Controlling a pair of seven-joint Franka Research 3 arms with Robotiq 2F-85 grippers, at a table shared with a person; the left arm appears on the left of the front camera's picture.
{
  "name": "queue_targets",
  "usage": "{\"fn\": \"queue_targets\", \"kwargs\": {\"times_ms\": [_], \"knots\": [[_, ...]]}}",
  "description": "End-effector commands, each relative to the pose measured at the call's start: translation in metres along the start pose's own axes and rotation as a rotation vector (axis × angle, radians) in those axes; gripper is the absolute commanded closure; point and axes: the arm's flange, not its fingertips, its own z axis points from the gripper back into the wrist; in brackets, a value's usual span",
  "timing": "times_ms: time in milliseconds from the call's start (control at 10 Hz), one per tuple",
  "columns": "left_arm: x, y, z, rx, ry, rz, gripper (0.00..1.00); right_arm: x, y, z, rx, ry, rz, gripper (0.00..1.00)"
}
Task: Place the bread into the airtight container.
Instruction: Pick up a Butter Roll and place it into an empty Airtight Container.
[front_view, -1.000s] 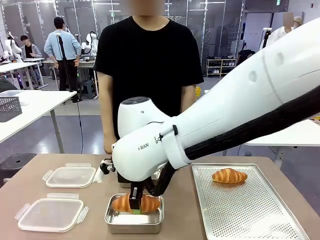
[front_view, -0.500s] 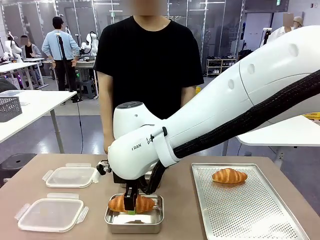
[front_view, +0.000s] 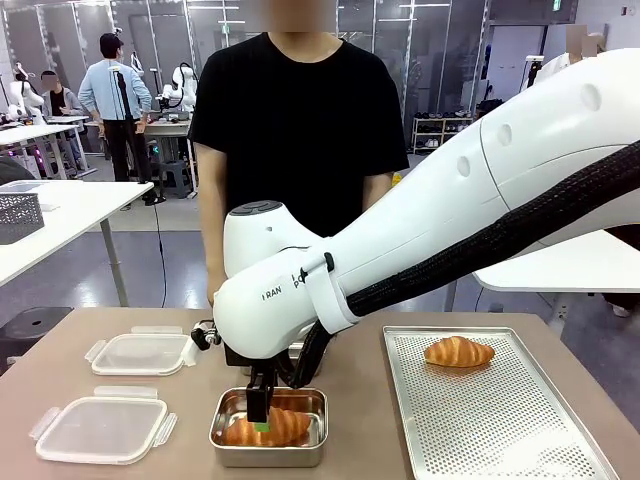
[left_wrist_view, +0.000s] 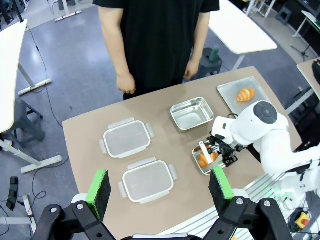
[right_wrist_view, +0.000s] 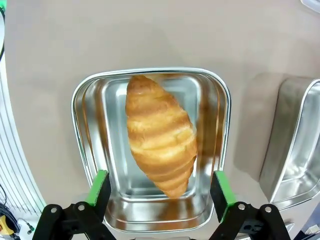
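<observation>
The right arm reaches across the middle of the worktop. Its right end effector hangs straight over a steel container at the near edge, left of centre. The jaws stand wide apart, and the green pads hold nothing. The croissant lies inside on the container's bottom, slanted along its length and touched by neither pad. On the far side of this container sits an empty steel container. Two clear plastic lids lie flat on the left. On the right a perforated tray carries a second croissant at its far end. The left end effector hovers high above the worktop, spread open and empty. A person in a black shirt stands at the far side, arms down.
</observation>
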Motion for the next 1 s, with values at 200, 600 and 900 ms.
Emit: {"fn": "queue_targets", "kwargs": {"times_ms": [200,600,900], "knots": [[0.0006,-0.0005,0.0004,-0.009,-0.002,-0.003,0.00,0.0000,0.0000,0.0000,0.000,0.000,0.000,0.00],[0.0006,-0.0005,0.0004,-0.009,-0.002,-0.003,0.00,0.0000,0.0000,0.0000,0.000,0.000,0.000,0.00],[0.0006,-0.0005,0.0004,-0.009,-0.002,-0.003,0.00,0.0000,0.0000,0.0000,0.000,0.000,0.000,0.00]]}}
